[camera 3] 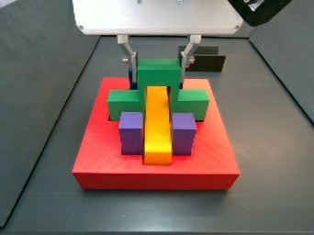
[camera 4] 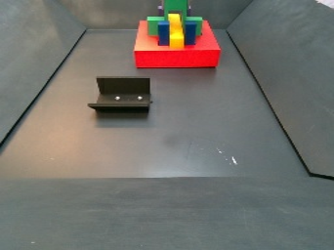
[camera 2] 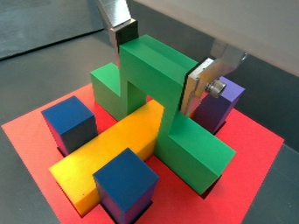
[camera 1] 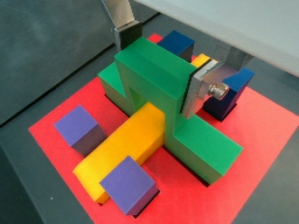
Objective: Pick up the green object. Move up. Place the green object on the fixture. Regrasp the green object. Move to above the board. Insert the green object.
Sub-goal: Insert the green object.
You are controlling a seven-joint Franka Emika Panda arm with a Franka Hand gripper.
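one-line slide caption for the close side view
Gripper fingers straddle the green plastic bridge block over the yellow bar on the red board.

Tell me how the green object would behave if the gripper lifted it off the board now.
The green object looks like rigid plastic, so it probably won't flex between the fingers. Its glossy flat faces may be slippery. The gripper holds it by the raised middle above the board, and it straddles the yellow bar, so a tilted lift could bind.

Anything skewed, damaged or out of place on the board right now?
Nothing stands out. The green object sits square on the red board, bridging the yellow bar, with blue and purple blocks upright beside it. The gripper brackets its raised middle, fingers on either side. The fixture stands apart on the floor.
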